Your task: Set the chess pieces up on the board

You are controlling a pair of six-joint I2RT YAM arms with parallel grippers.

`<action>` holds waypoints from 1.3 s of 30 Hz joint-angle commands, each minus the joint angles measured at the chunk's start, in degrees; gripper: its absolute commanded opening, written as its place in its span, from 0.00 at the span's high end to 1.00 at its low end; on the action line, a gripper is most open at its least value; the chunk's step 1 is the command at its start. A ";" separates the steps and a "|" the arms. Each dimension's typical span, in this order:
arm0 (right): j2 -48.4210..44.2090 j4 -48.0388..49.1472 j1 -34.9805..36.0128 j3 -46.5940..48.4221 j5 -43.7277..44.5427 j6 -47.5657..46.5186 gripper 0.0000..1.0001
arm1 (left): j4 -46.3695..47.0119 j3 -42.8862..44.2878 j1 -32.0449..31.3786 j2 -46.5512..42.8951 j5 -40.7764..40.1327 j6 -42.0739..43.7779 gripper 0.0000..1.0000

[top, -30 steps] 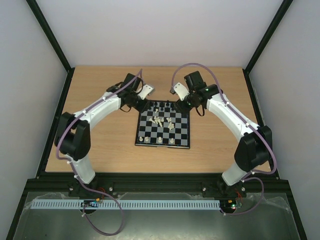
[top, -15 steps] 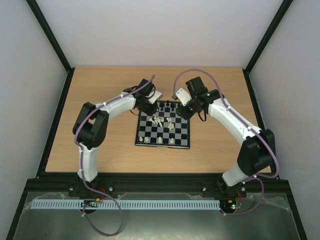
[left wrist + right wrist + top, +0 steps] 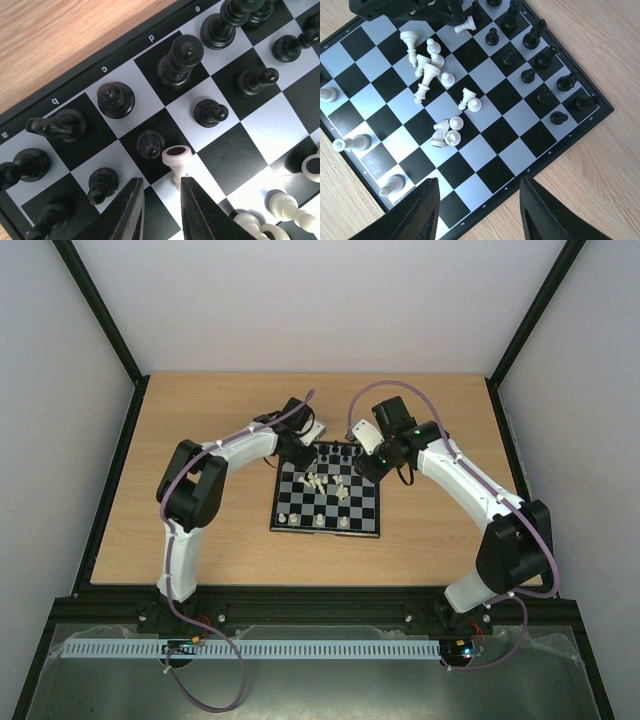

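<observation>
We see the left pincer hanging low over one corner region of the small square chessboard with black and pale grey-white checks and a thin black border, which lies on the light wooden desk. Its two dark fingers are parted only a little. At their tips a tiny cream-white pawn leans with its dark round base turned up. Its stem is against the inner edge of the finger on the right of the wrist view, with a gap to the other finger. We cannot tell whether the pawn is off its square.

Just ahead of this pincer the small black figurines stand upright in two rows along the lettered edge. The right pincer hovers higher over the board, spread wide with nothing between its fingers. Ahead of it a heap of cream-white figurines lies toppled mid-board, and a few more cream-white figurines sit to its left at the board's edge.
</observation>
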 commanded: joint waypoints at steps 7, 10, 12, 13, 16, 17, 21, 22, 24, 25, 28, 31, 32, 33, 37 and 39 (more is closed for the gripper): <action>-1.33 -1.95 -0.14 -0.96 -0.33 0.29 0.55 | -0.58 2.43 -1.70 2.15 0.15 -0.78 0.76; -1.45 -1.92 -0.07 -1.30 -0.39 0.38 0.55 | -0.78 3.20 -2.23 2.96 -0.28 -0.55 0.76; -1.62 -2.00 -0.08 -1.52 -0.40 0.38 0.55 | -1.00 3.77 -2.40 3.57 -1.12 -0.34 0.77; -1.70 -1.92 -0.10 -1.61 -0.40 0.38 0.55 | -1.09 3.95 -2.51 3.78 -1.63 -0.33 0.77; -1.95 -1.91 -0.07 -1.96 -0.40 0.38 0.55 | -1.19 4.18 -2.76 4.46 -3.07 0.05 0.77; -2.06 -1.87 -0.07 -2.08 -0.44 0.38 0.55 | -1.27 4.18 -2.82 4.58 -3.37 0.22 0.77; -2.07 -1.73 -0.07 -2.11 -0.48 0.47 0.55 | -1.36 4.18 -3.29 5.23 -4.02 0.84 0.79; -2.13 -1.76 -0.09 -2.12 -0.49 0.51 0.55 | -1.37 4.25 -3.52 5.33 -4.17 1.05 0.80; -2.16 -1.74 -0.09 -2.12 -0.51 0.56 0.55 | -1.37 4.27 -3.86 5.59 -4.42 1.29 0.81; -2.17 -1.78 -0.07 -2.12 -0.51 0.56 0.55 | -1.37 4.27 -4.07 5.61 -4.41 1.51 0.82; -2.50 -1.83 -0.12 -2.26 -0.49 0.56 0.55 | -1.69 4.23 -4.45 5.58 -4.49 1.92 0.86; -2.89 -1.83 -0.07 -2.53 -0.40 0.51 0.55 | -2.42 3.69 -4.48 4.84 -3.39 2.67 0.89; -2.94 -1.87 -0.09 -2.54 -0.44 0.45 0.55 | -2.87 3.56 -4.42 4.55 -2.41 3.15 0.89; -3.03 -1.89 -0.14 -2.56 -0.48 0.47 0.55 | -3.32 3.37 -4.42 4.30 -1.31 3.64 0.90; -3.20 -2.20 -0.08 -1.95 -1.14 -0.29 0.55 | -4.81 4.57 -3.30 3.24 2.72 6.79 0.91; -3.34 -3.21 -0.08 -0.97 -3.17 -1.74 0.55 | -6.31 6.31 -2.05 2.91 5.69 7.93 0.92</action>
